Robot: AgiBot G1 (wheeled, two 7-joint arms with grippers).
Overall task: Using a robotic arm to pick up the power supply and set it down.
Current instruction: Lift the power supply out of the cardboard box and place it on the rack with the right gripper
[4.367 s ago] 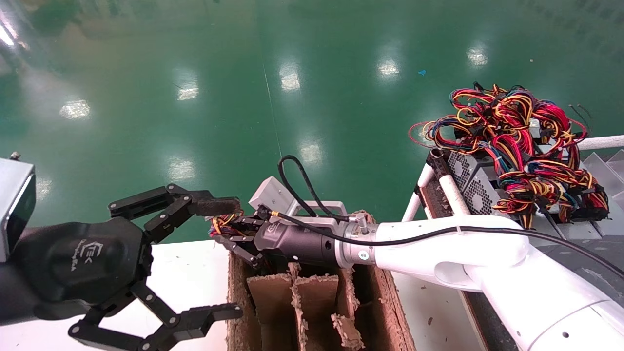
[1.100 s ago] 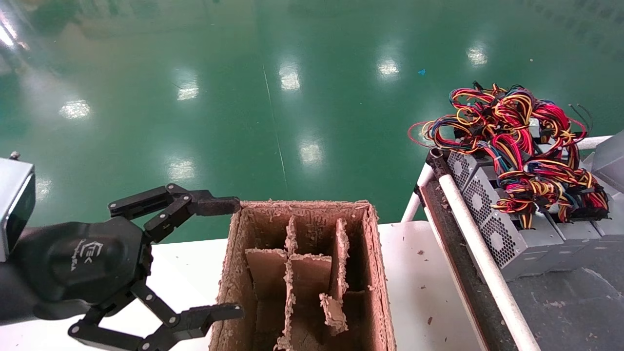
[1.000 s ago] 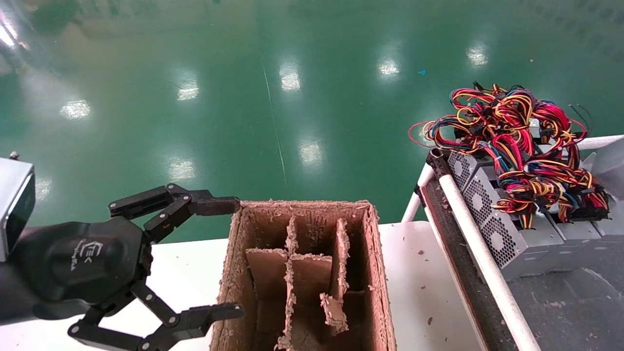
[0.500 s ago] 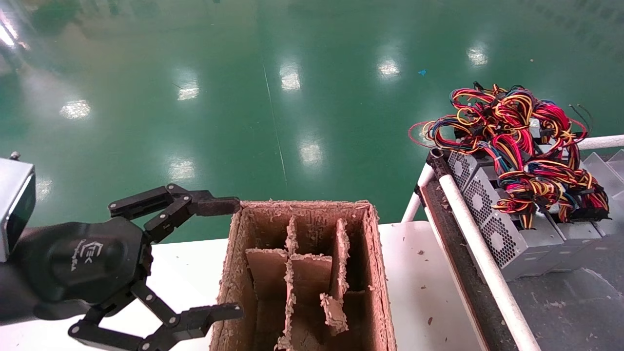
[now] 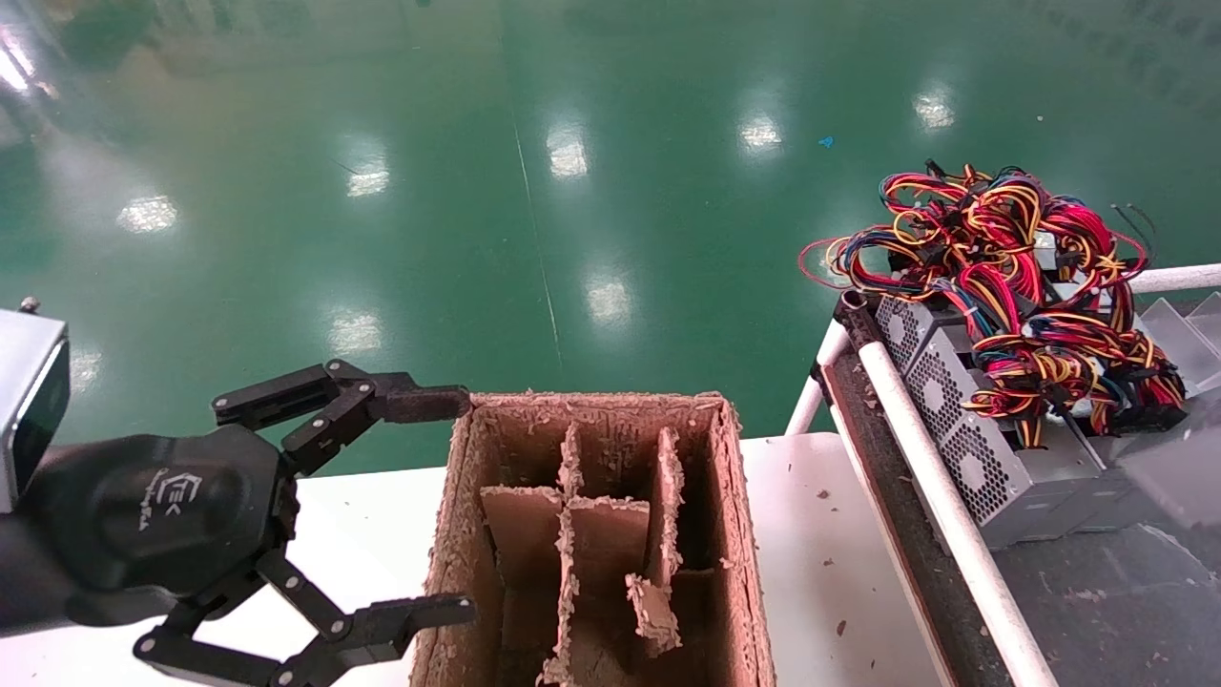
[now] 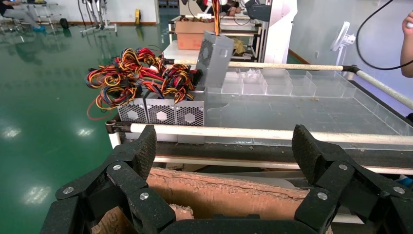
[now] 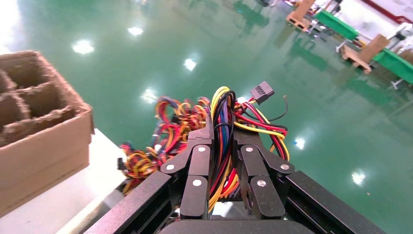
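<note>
The right gripper, black and linkage-fingered, is clamped on a bundle of red, yellow and black wires, which rises between its fingertips. Holding the harness is probably the easier grasp, since the box itself is wide and smooth. The power supply, a grey metal box with a perforated vent side, hangs beneath that bundle in the left wrist view, tilted, above the clear-walled tray table and just beyond the row of similar grey units lined up behind the white rail. (In the head view only a blurred grey shape shows at the right edge.) So the box sits directly below the right gripper, suspended by its leads.

The left gripper is parked spread wide beside the tattered brown cardboard box with dividers.
</note>
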